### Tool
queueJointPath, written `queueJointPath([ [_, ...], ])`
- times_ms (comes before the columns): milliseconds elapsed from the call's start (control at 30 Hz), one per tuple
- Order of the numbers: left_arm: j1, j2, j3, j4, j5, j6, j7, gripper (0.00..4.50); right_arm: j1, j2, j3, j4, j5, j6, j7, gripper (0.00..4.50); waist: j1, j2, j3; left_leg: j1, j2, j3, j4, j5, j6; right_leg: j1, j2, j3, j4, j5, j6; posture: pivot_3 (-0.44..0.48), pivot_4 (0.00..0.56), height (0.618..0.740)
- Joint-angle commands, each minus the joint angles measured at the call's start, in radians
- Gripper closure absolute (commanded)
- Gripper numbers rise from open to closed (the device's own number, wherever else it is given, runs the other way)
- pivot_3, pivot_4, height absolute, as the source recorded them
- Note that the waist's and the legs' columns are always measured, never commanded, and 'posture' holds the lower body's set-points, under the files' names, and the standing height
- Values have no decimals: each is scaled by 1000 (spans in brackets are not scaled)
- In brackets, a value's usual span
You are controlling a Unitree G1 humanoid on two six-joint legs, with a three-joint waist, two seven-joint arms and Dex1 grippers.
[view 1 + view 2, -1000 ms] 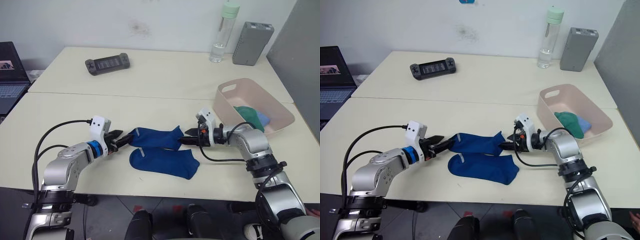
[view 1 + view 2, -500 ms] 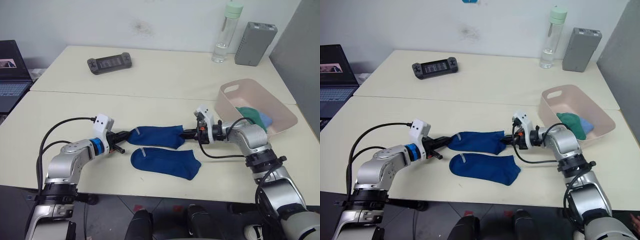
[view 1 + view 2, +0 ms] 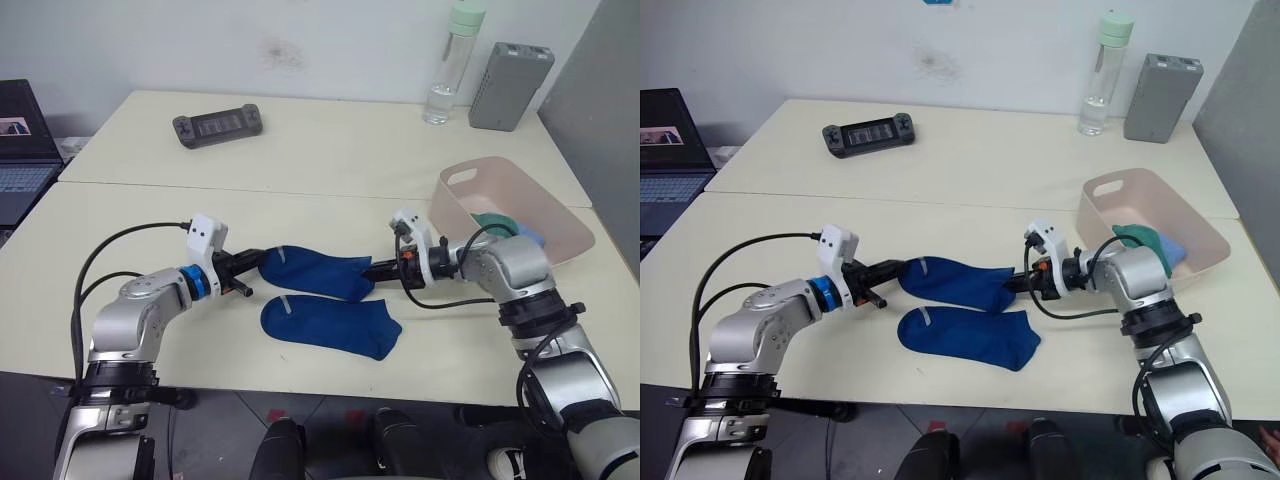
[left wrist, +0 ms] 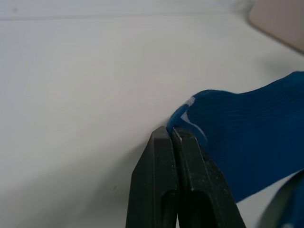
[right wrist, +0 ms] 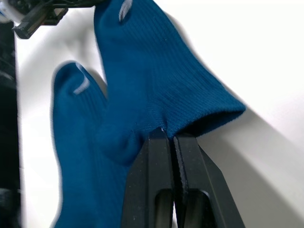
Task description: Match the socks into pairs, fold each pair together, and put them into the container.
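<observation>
My left pincer (image 3: 251, 266) and right pincer (image 3: 372, 270) each pinch tight 1 end of the limp, light dark blue sock (image 3: 315, 271); grip ends, since slack fabric sags.

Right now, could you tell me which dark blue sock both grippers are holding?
The farther dark blue sock, stretched between left gripper and right gripper; the nearer sock lies free.

left claw (image 3: 248, 264) pinched closed; right claw (image 3: 378, 269) likewise

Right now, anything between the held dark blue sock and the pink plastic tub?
Only the right gripper and arm. The dark royal blue sock is pinched at its ends by the left gripper and right gripper. Bare table runs to the pale pink tub, beyond the right arm.
</observation>
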Motion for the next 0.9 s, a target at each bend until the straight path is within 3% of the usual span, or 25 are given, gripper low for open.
queueJointPath([
  [33, 12, 43, 86, -197, -165, 155, -4, 4471, -39, -45, -94, -152, 118, 157, 1, 4500, 0, 0, 0, 0, 0, 0, 0, 0, 0, 0, 0, 0, -1, 0, 0, 0, 150, 740],
  [267, 92, 55, 166, -382, -340, 363, 107, 4471, 55, -90, -182, -395, 268, 372, -55, 4500, 0, 0, 0, 0, 0, 0, -1, 0, 1, 1, 0, 0, -3, 0, 0, 0, 150, 740],
  [433, 191, 53, 168, -473, -408, 420, 161, 4471, 180, -124, -208, -514, 373, 394, -114, 4500, 0, 0, 0, -1, 0, 0, -1, -1, 1, 1, 0, 0, -7, -1, 1, 0, 150, 740],
  [900, 242, 78, 139, -436, -390, 424, 211, 4471, 295, -158, -137, -500, 380, 292, -197, 4500, -1, 0, 0, 0, 1, 3, -2, -1, 1, 1, 0, 2, -10, -2, 5, 0, 150, 740],
])
